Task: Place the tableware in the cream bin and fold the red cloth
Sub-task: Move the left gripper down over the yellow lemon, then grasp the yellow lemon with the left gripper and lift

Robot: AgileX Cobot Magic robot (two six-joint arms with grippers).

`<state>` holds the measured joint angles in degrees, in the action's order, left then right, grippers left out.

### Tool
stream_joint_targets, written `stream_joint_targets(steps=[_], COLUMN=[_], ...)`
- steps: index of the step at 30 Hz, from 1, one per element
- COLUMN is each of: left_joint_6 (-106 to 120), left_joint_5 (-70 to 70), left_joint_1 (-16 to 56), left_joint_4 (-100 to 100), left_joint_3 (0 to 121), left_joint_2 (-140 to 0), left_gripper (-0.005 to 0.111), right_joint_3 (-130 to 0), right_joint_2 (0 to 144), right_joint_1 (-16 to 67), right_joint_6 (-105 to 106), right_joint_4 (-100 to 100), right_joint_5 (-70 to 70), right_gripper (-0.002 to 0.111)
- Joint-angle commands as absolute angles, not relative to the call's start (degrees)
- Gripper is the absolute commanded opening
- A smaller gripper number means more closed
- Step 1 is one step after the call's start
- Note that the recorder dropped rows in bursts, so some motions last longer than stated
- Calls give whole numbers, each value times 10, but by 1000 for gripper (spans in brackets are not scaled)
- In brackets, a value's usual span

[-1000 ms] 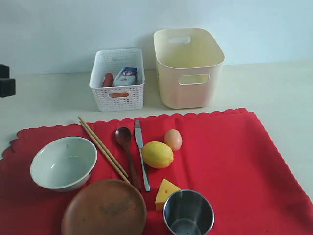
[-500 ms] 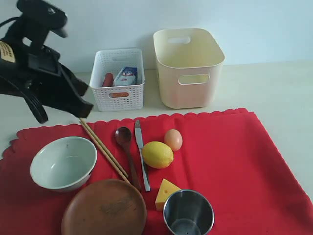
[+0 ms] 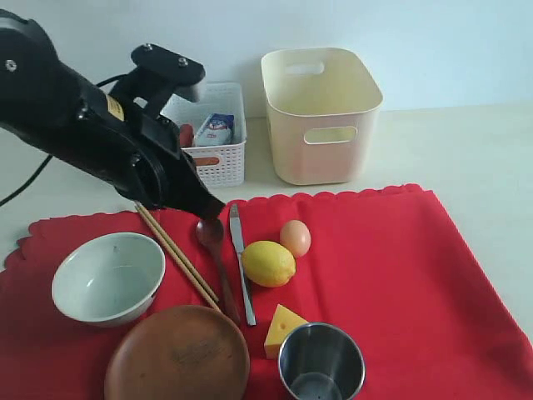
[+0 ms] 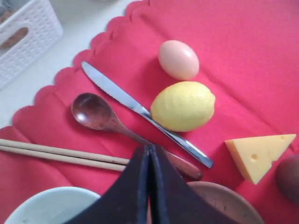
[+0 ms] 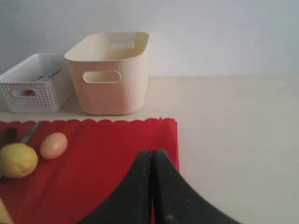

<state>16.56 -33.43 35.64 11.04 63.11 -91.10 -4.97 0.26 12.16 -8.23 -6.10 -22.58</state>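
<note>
The red cloth (image 3: 400, 275) lies spread flat, and on its left and middle parts sit the pale bowl (image 3: 108, 277), wooden plate (image 3: 176, 354), steel cup (image 3: 321, 362), chopsticks (image 3: 175, 252), dark spoon (image 3: 216, 254) and knife (image 3: 241, 258). The cream bin (image 3: 321, 112) stands empty behind the cloth. My left gripper (image 3: 213, 210) is shut and empty, hovering over the cloth's back edge just above the spoon's bowl (image 4: 93, 111). My right gripper (image 5: 152, 154) is shut and empty, above the cloth's right edge; it does not show in the exterior view.
A lemon (image 3: 268, 263), an egg (image 3: 295, 237) and a cheese wedge (image 3: 283, 327) lie among the tableware. A white perforated basket (image 3: 204, 133) holding small packets stands left of the bin, partly behind my left arm (image 3: 92, 125).
My left arm has swung in from the left edge and down to the right, its shut gripper now over the spoon. Nothing on the cloth has moved.
</note>
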Motion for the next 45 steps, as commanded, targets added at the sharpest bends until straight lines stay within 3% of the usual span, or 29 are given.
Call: stream_joint_targets(steps=[1,5,10,13,22,45], left_joint_6=[227,254,318,385,587,778], left_joint_5=[-352,-361,-371,-393,-471,-401], left_joint_1=[359,359,359,359,359,389], left_joint_4=[172,188,188,186,182,224], left_joint_3=[665,694,708,717,762,814], left_joint_2=[-951,-990,-1024,-1036,-1070,-1194], left_gripper=[0,13,56,72,73,73], right_joint_3=[-38,-30,-9,-9,-9,-9], right_joint_2=[0,0,0,0,0,0], right_joint_1=[103,93,93,93,93,93], right_joint_6=[-82,-82,-82,-82,-82,-82], right_joint_4=[-59,-59,-59,-59,-59,-59], right_joint_5=[-224,-220,-207,-207,-207,-207], right_gripper=[0,0,0,0,0,0])
